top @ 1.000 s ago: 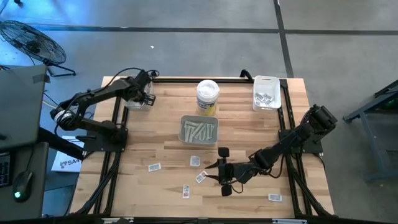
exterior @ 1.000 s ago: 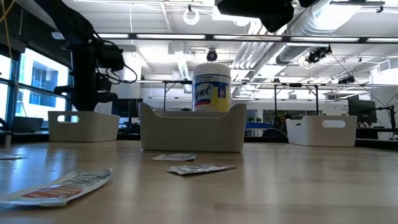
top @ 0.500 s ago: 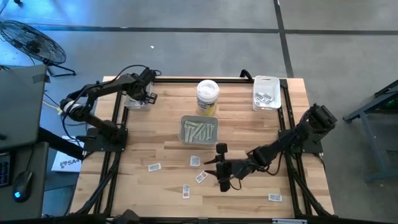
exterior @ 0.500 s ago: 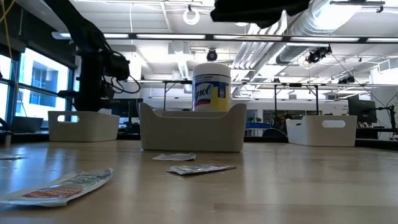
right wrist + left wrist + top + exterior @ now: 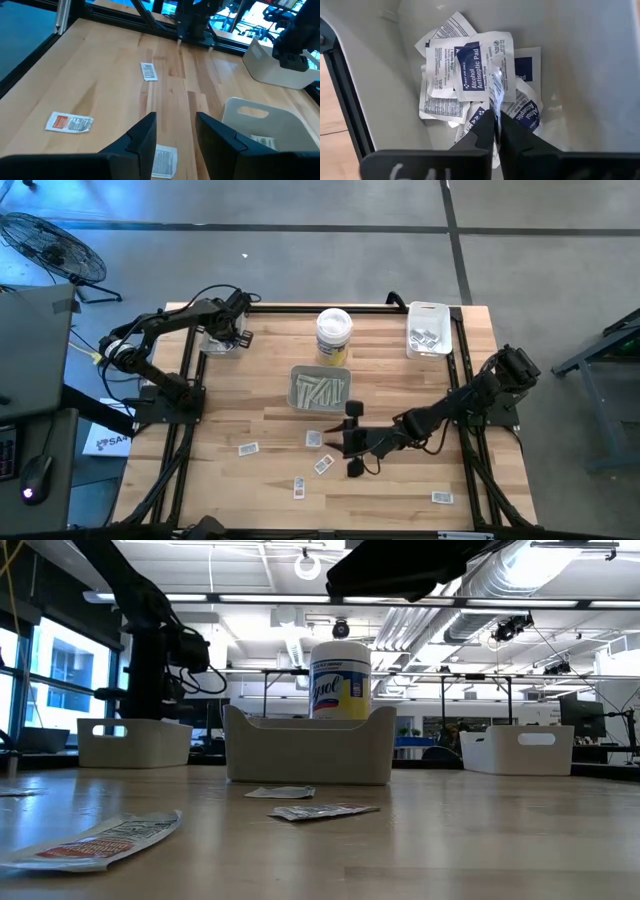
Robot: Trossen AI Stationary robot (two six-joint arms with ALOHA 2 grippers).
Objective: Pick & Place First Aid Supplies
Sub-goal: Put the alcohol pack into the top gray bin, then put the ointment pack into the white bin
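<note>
My left gripper (image 5: 496, 119) is over the white tray (image 5: 221, 340) at the table's far left and is shut on a small white packet with blue print (image 5: 495, 85). Several alcohol pad packets (image 5: 470, 70) lie in that tray. My right gripper (image 5: 175, 131) hovers open above the table's near middle (image 5: 350, 443), pointing toward the left edge, with nothing between its fingers. Loose packets lie flat on the wood around it: one (image 5: 313, 439) just beside it, another (image 5: 323, 464), and a third (image 5: 248, 448) further left. My left gripper pinches the packet by one edge (image 5: 495, 106) between its two fingers, coming from above and pointing steeply down. I see the packet edge-on. It sticks out past the fingertips and hangs clear above the packets in the tray.
A grey tray (image 5: 320, 391) with pale strips stands mid-table, and the white tub with a yellow label (image 5: 334, 337) stands behind it. Another white tray (image 5: 428, 329) is at the far right. More packets lie near the front edge (image 5: 299, 487) and at the near right (image 5: 441, 497).
My right gripper has moved a little toward the table's far side, still open, above the loose packets. My left gripper has sunk a little over the far-left tray, still shut on its packet.
</note>
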